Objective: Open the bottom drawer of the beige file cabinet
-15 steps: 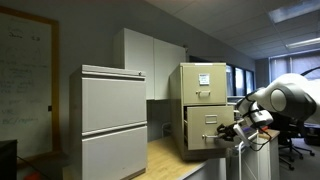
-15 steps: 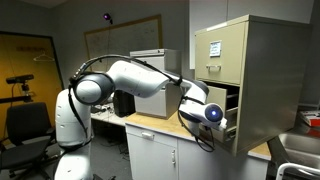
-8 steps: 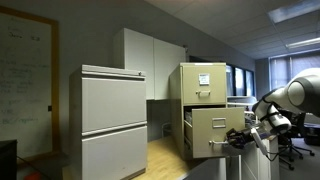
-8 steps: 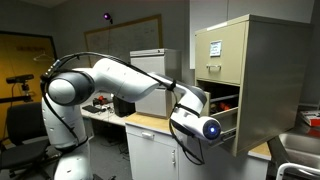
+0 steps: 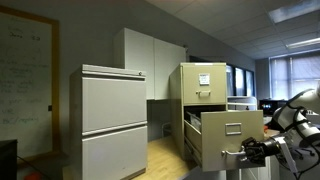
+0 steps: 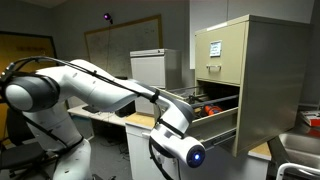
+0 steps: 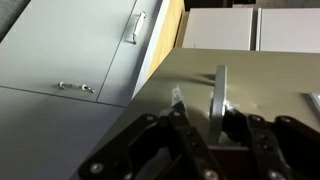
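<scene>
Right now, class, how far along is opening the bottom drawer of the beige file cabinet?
Done: the bottom drawer stands pulled partway out of the beige file cabinet, its inside showing. In hand: the tool sits at the silver pull; whether it grips is unclear. Left: pull it further out, then probably let go and back away.

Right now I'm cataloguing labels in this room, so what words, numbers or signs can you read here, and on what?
Paper on the cabinet, upper front: some print, too small to read.
Whiteboard on the wall: faint handwriting, too blurred to read.
Nothing else bears text that shows, so no text can be quoted from any view.
</scene>
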